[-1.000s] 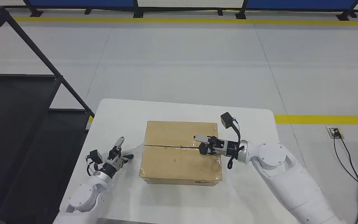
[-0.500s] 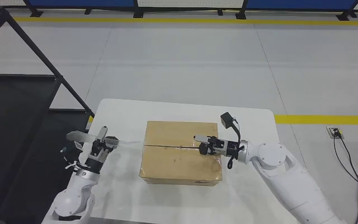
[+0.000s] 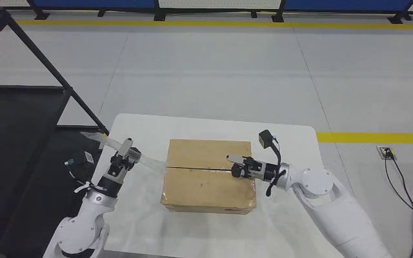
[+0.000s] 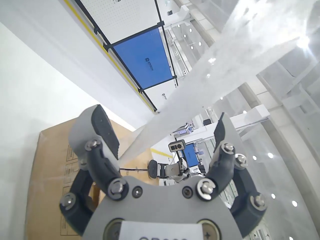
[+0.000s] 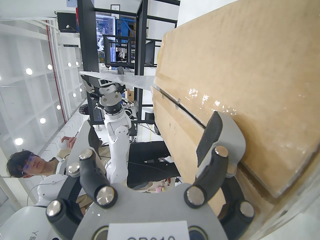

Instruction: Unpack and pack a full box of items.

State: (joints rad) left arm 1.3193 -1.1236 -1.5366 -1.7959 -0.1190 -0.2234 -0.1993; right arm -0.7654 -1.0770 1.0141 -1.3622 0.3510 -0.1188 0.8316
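Evidently the left tool has risen from low beside the box toward the left edge of the top view, drawing a clear tape strip off the centre seam. The strip now runs from the box's left end toward the upper left of frame.

Judgement: the seal appears lifted only up to the box's left end, so the flaps cannot yet be opened; unpacking has not begun. The box sits closed at mid-worktop.

Left arm: at lower left, angled up toward the box. Its pads stand wide apart, and the strip lies against one of them (adhering, it seems, rather than clamped).

Right arm: enters from lower right and has barely shifted. Its tool is spread wide, with one finger resting on the box top beside the seam.
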